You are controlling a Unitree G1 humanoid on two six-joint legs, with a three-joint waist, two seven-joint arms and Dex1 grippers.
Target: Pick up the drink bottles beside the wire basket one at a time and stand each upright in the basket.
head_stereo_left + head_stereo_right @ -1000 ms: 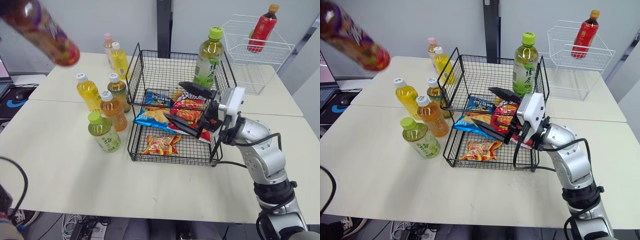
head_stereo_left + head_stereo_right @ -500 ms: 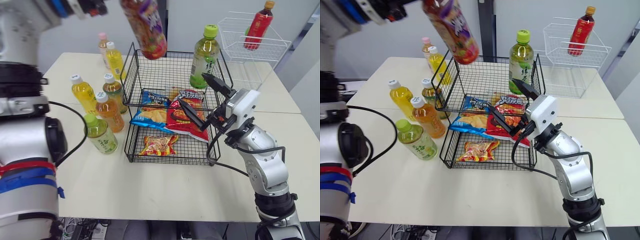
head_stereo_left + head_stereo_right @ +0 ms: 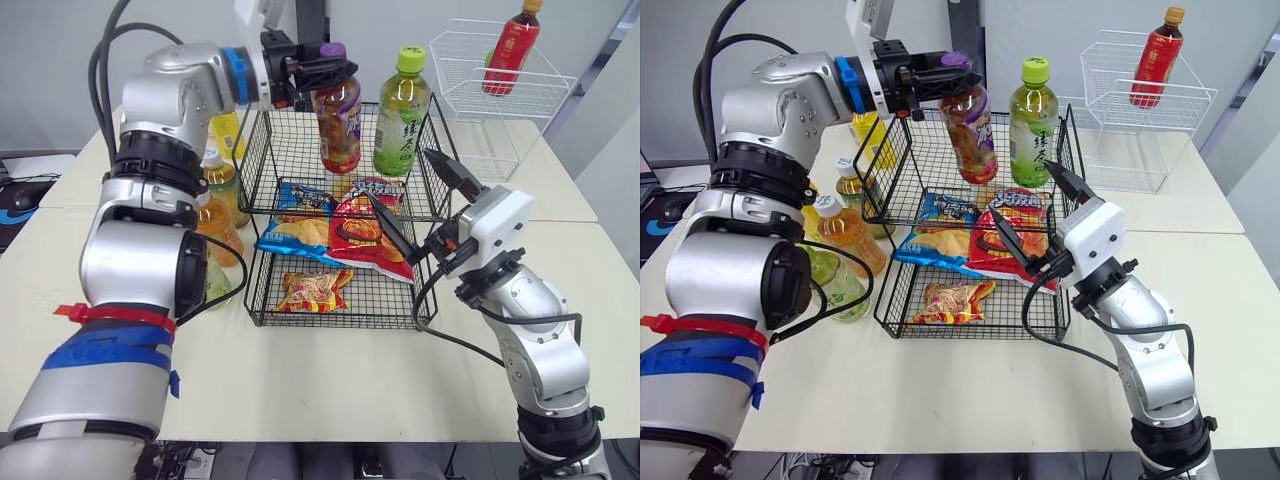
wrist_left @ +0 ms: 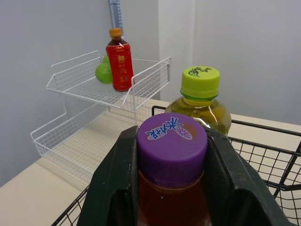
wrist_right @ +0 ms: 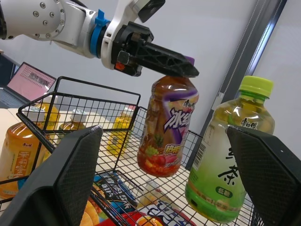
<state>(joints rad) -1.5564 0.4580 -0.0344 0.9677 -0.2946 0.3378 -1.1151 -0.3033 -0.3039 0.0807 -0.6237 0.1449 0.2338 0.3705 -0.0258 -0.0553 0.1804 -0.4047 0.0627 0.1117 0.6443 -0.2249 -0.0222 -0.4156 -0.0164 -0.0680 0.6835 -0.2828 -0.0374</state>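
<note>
Pale table [image 3: 300,370], grey wall behind. Black wire basket [image 3: 290,150] sits mid-table; white rack [image 3: 490,90] w/ a red bottle [image 3: 510,50] stands at the back. Snack bags [image 3: 368,235] fill the lower levels, so btls go on the top tier. My L gripper [image 3: 340,68] pinches the purple-cap bottle [image 3: 338,125] at the neck, hanging it near-upright over that tier; base not down yet, I think. Green tea bottle [image 3: 400,115] stands just beside it, the main bump risk. My R gripper [image 3: 400,175] waits spread wide at the basket's right front. Loose bottles [image 3: 852,235] wait left of the basket.
</note>
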